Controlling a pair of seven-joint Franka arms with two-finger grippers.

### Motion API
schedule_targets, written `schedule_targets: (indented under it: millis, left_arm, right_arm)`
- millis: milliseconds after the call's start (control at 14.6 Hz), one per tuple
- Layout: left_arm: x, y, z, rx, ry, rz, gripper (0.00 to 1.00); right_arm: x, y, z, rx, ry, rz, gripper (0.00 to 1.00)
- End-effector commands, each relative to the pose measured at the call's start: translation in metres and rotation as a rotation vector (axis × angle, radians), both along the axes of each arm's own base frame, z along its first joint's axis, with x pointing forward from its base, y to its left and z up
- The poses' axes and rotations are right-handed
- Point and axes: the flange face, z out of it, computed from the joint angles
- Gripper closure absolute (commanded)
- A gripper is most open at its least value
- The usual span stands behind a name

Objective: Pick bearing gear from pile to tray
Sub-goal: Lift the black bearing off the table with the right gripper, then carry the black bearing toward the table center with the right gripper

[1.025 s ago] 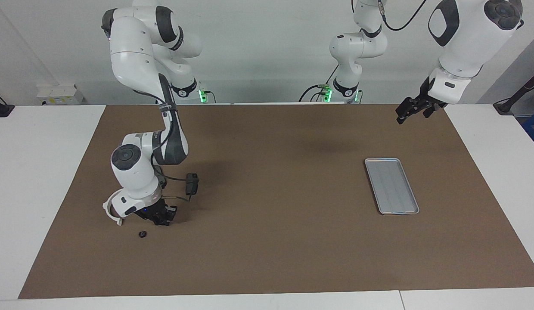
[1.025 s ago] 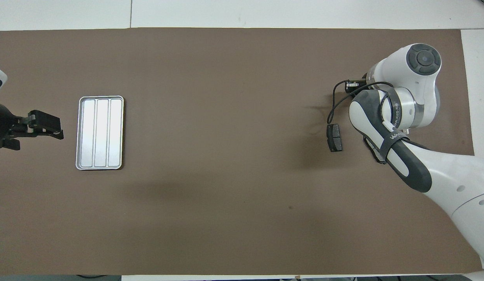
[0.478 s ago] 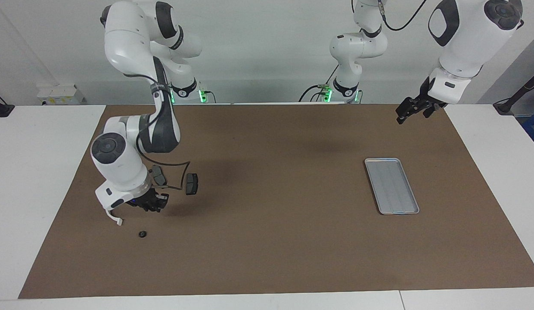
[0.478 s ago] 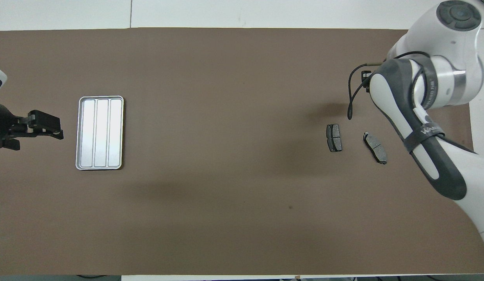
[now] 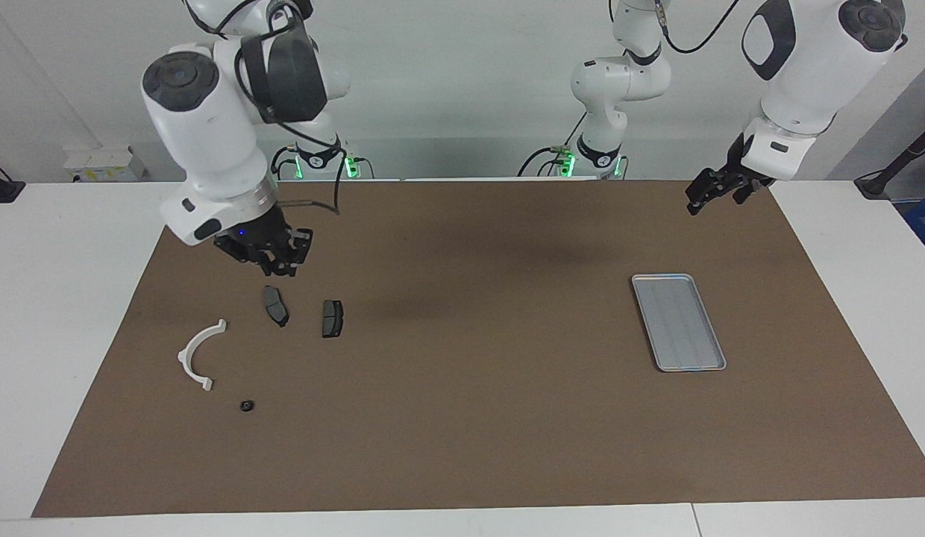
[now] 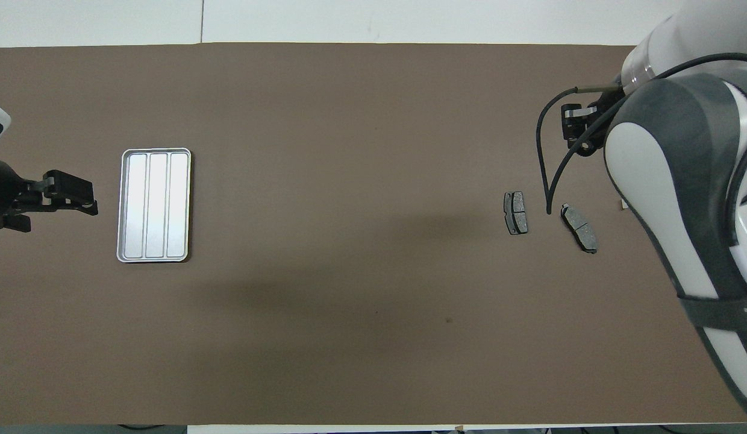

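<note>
**Right gripper raised over the pile; tray bare at the left arm's end**

The right gripper (image 5: pixel 277 262) hangs in the air above the pile, over the mat just farther from the robots than the two dark grey pads; whether its fingers are parted, or pinch some small part, I cannot tell. Under it the pile lies spread at the right arm's end of the brown mat (image 5: pixel 470 418): one dark grey pad (image 5: pixel 275 306) beside the other dark grey pad (image 5: pixel 332 318), well apart from the tray; the white arc (image 5: pixel 197 356) lies farther from the robots, toward the mat's edge; a small black ring (image 5: pixel 246 406) sits near the arc's end, farther still. The tray (image 5: pixel 678 321) rests flat at the left arm's end of the mat, with nothing in it. The left gripper (image 5: pixel 714 191) waits in the air beside the tray, over the mat, its fingers' state not readable.
</note>
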Motion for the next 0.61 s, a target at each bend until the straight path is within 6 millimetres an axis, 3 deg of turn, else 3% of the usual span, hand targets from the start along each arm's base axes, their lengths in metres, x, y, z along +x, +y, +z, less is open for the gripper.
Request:
schedule_targets:
  millis: [0, 273, 410, 546]
  left_arm:
    - [-0.003, 0.001, 0.003, -0.01, 0.008, -0.008, 0.0]
    - [-0.003, 0.001, 0.003, -0.01, 0.008, -0.008, 0.0]
    - [-0.003, 0.001, 0.003, -0.01, 0.008, -0.008, 0.0]
    - [-0.003, 0.001, 0.003, -0.01, 0.008, -0.008, 0.0]
  right_arm:
    - [-0.018, 0.056, 0.003, 0.035, 0.011, -0.124, 1.0]
    - [-0.044, 0.136, -0.001, 0.056, 0.002, -0.312, 1.0]
    - [-0.055, 0.171, -0.018, 0.06, -0.003, -0.395, 1.0]
    - [-0.067, 0.212, -0.05, 0.065, 0.001, -0.45, 1.0]
